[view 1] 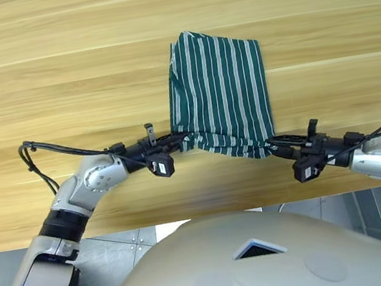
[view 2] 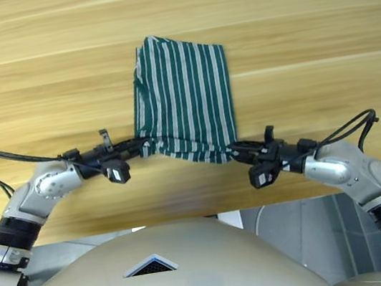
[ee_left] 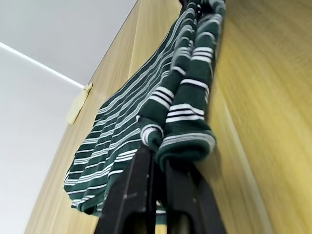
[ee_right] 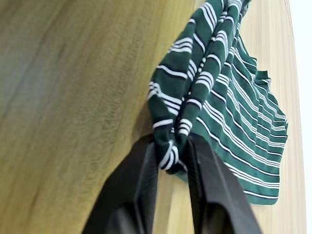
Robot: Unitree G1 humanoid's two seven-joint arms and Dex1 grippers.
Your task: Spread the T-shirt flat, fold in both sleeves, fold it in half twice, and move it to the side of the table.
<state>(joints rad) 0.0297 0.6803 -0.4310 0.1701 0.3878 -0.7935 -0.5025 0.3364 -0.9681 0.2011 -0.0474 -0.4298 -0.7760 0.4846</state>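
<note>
Green-and-white striped cloth, the shirt point(view 1: 218, 88), lies folded to a narrow panel at upper centre of the left eye view, on the wooden table point(view 1: 57, 77). The left gripper point(view 1: 179, 140) pinches its near-left corner at mid-frame. The right gripper point(view 1: 272, 146) pinches the near-right corner, slightly lower and further right.

The right eye view matches, with the near hem sagging between the two grippers.

In the left wrist view, black fingers point(ee_left: 129, 204) are closed on a bunched roll of fabric.

In the right wrist view, both fingers clamp a gathered corner, and the rest of the shirt spreads over the table beyond.
</note>
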